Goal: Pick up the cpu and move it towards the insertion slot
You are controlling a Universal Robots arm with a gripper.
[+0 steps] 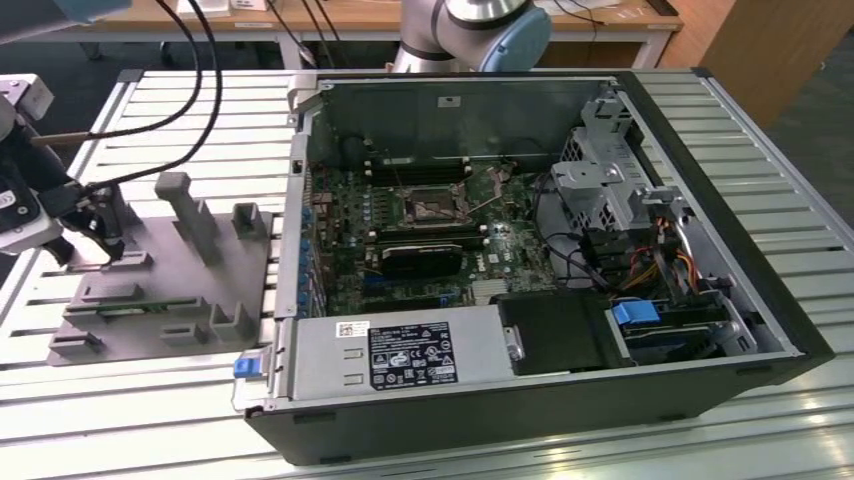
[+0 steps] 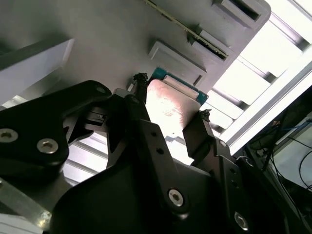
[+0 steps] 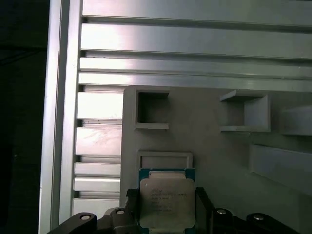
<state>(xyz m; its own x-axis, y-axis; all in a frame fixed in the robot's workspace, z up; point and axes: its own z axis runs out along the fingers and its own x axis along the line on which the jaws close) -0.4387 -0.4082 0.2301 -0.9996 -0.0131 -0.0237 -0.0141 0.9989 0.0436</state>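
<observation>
**Q:** How is the claw (image 2: 171, 100) set?

**A:** It is closed on the cpu (image 3: 166, 204). Two opposite edges of the chip are clamped, as seen in both wrist views.

**Q:** Where is the cpu located?

**A:** It is held over the grey fixture (image 1: 174, 270) on the table (image 1: 147, 100), at the exterior view's left. It is well apart from the insertion slot (image 1: 430, 205) inside the open computer case (image 1: 534, 400).
</observation>
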